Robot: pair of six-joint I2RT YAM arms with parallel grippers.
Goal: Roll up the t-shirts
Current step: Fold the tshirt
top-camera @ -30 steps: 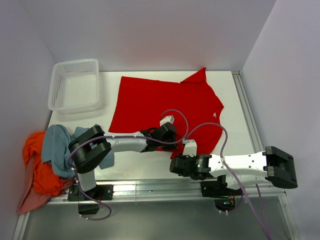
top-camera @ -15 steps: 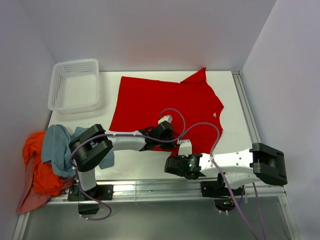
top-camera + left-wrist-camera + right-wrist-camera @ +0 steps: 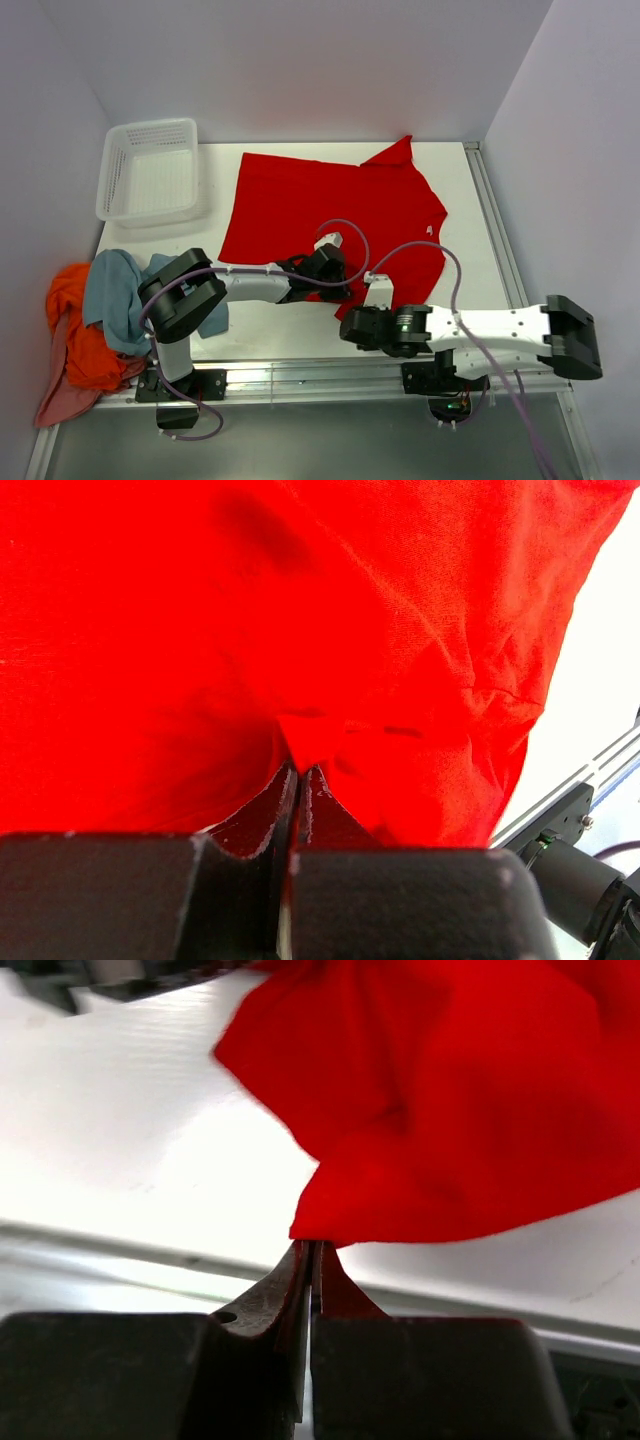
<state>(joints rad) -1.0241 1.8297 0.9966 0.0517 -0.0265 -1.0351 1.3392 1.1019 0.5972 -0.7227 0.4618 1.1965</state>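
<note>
Though near basket (image 3: 152, 125), red t-shirt (image 3: 320, 195) lies outside

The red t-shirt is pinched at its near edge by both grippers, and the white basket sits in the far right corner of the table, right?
Not quite: the white basket sits in the far left corner, as the top external view shows. The rest is right.
</note>
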